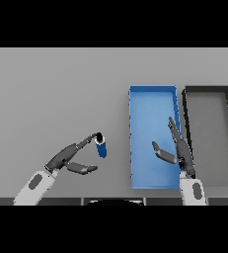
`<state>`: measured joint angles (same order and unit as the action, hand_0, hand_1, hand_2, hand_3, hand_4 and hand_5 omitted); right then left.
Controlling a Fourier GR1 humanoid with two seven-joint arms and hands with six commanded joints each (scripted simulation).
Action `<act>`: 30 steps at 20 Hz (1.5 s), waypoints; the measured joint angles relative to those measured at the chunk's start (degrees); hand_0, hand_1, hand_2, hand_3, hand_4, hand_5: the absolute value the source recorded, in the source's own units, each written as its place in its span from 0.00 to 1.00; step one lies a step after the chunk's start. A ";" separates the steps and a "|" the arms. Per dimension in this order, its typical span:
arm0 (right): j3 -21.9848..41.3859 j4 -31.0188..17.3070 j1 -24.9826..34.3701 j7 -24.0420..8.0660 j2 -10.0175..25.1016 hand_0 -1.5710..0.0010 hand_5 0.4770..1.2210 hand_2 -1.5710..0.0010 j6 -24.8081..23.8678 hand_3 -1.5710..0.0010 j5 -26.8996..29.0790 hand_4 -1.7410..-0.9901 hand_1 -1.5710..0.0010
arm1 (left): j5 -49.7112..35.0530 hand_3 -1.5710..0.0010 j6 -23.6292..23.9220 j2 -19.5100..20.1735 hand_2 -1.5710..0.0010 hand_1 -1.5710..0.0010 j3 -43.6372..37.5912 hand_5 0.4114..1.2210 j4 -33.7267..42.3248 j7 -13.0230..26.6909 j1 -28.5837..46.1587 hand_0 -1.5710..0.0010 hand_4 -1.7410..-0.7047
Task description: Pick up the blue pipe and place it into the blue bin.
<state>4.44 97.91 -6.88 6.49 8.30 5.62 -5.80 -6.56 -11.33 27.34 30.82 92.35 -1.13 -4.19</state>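
Note:
The blue pipe (101, 147) is a short tube with a dark ring-shaped end facing up. It stands on end on the grey table, left of the blue bin (146, 111). My left hand (66, 157) is to the pipe's left, with its fingers (88, 138) stretched out and their tips touching the pipe's upper end. The thumb (86, 169) points out lower down, apart from the pipe, so the hand is open. My right hand (178, 148) is open over the blue bin, fingers straight and pointing away from me, holding nothing.
A dark grey bin (211, 133) stands directly to the right of the blue bin. The grey table (51, 89) stretches to the left and far side of the pipe.

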 measured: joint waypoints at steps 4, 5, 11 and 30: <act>-0.17 0.90 -1.09 0.04 -0.07 1.00 0.18 1.00 -0.37 1.00 -0.05 0.62 1.00 | 0.82 1.00 0.28 -5.00 1.00 1.00 1.49 0.05 -4.06 1.88 -3.16 1.00 0.60; -0.26 1.00 -1.26 -0.18 -0.11 1.00 0.17 1.00 -0.36 1.00 0.10 0.62 1.00 | 0.27 1.00 0.01 -6.29 1.00 1.00 1.42 0.04 -5.34 2.36 -4.29 1.00 0.60; -0.26 1.14 -1.50 -0.83 -0.10 1.00 0.16 1.00 -0.03 1.00 0.39 0.64 1.00 | 3.02 1.00 0.77 -12.01 1.00 1.00 2.37 0.08 -12.83 -1.61 -8.63 1.00 0.63; -0.09 -0.49 -0.18 -0.89 0.01 1.00 0.20 1.00 -0.29 1.00 -0.78 0.67 1.00 | -0.12 0.09 5.26 -18.29 0.02 0.03 3.05 0.98 -8.42 -10.56 -8.00 0.03 0.03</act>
<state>4.35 97.42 -7.06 5.60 8.31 5.33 -6.58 -6.69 -6.07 9.06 33.87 83.93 -11.69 -12.18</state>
